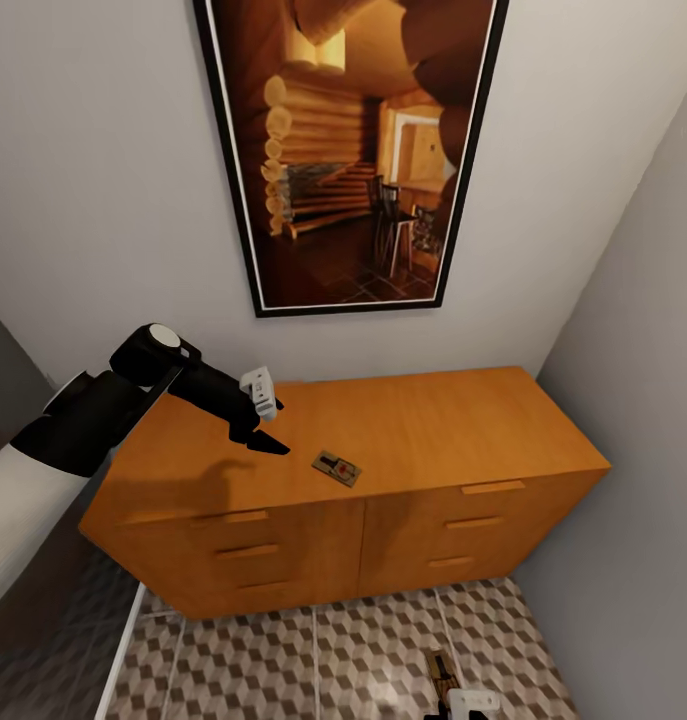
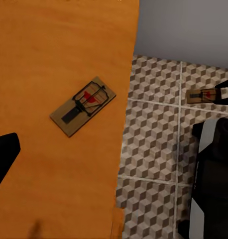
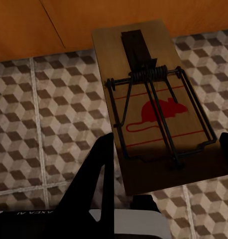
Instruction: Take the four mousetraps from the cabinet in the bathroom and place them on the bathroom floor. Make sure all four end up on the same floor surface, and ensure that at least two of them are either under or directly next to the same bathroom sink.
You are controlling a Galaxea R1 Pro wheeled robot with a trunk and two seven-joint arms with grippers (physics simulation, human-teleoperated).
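Your left pincer hovers over the flat top of the wide orange-brown wooden cabinet; can't tell whether it's open. One flat tan wooden mousetrap lies on that top, near the front edge, just beside the pincer. Your right pincer grips a second tan mousetrap low over the cube-patterned tiled bathroom floor.

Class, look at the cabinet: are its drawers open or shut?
Shut: the cabinet drawer fronts visible in the head view sit flush, none pulled out.
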